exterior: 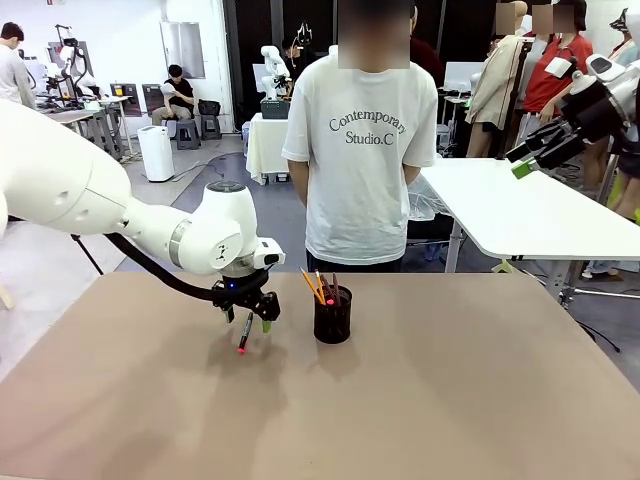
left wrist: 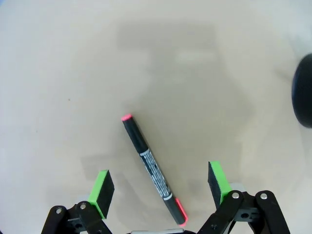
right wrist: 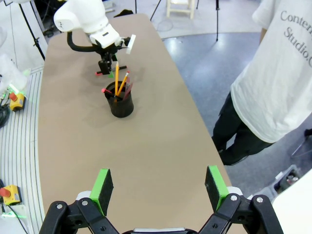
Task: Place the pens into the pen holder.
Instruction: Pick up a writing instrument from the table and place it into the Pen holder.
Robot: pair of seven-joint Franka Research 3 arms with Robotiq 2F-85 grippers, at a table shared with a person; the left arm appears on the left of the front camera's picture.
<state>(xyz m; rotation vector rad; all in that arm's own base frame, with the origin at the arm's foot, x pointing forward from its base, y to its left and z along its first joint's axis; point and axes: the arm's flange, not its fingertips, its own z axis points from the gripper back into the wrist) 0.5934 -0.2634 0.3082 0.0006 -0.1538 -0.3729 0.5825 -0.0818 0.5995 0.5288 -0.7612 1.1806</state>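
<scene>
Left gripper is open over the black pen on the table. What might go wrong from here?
1. The black pen lies slantwise between the open jaws of the left gripper, so closing may spin it or pinch it off-centre, leaving it tilted in the grip.
2. The pen holder already has pencils leaning toward the left gripper's side; a pen brought in from there could hit them or tip the holder.

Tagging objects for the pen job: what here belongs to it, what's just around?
Job: black pen with pink ends; pen holder with pens in it; open left gripper over the pen.
Around: person in white T-shirt; white side table; right gripper, raised, open.
</scene>
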